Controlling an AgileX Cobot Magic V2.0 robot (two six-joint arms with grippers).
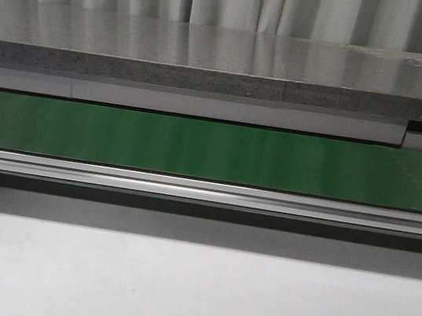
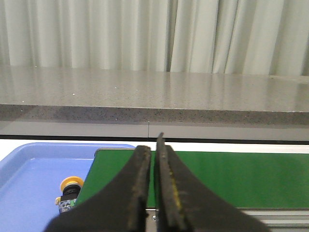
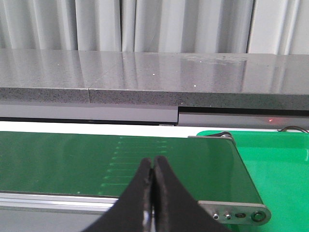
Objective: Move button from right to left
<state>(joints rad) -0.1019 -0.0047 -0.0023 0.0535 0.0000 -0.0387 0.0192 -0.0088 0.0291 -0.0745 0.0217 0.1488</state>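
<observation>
The button [image 2: 70, 189], with a yellow round head on a dark body, lies in a blue tray [image 2: 29, 169] just off the left end of the green conveyor belt [image 2: 231, 176]; it shows only in the left wrist view. My left gripper [image 2: 154, 150] is shut and empty, raised over the belt's near edge, to the right of the button. My right gripper [image 3: 153, 164] is shut and empty above the belt [image 3: 96, 162] near its right end. Neither gripper shows in the front view, where the belt [image 1: 212, 150] carries nothing.
A grey stone shelf [image 1: 225, 61] runs behind the belt, with curtains behind it. A metal rail [image 1: 206, 191] edges the belt's front. A bright green tray [image 3: 280, 169] sits off the belt's right end. The white table [image 1: 190, 298] lies in front.
</observation>
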